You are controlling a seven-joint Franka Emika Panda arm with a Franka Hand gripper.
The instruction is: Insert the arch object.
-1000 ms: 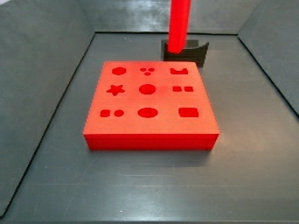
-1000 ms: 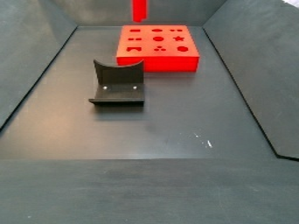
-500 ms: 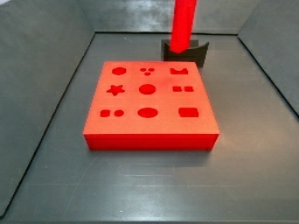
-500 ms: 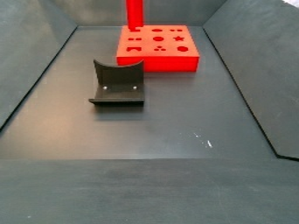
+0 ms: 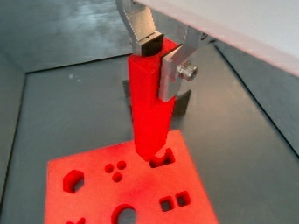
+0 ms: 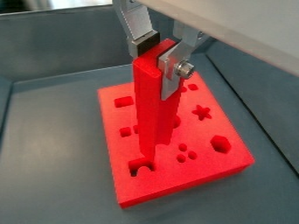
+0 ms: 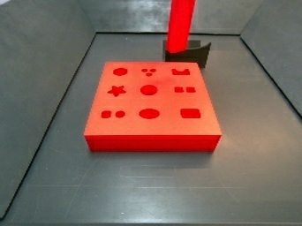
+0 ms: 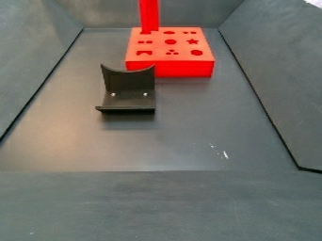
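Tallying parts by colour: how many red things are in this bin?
2. The red board lies flat on the floor. The tall red pole hangs upright above the board, clamped near its top by the gripper. No others show; none seems hidden.

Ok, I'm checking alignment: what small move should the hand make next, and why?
Probably turn and shift the pole slightly to line it up: the hand, shut on the red pole, has the pole's lower end close to but not quite lined up with the arch-shaped hole in the red board.

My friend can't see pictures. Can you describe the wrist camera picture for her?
In a wrist view, the gripper holds a tall red pole upright, its lower end at the arch-shaped hole in the red board. The board lies on a grey floor.
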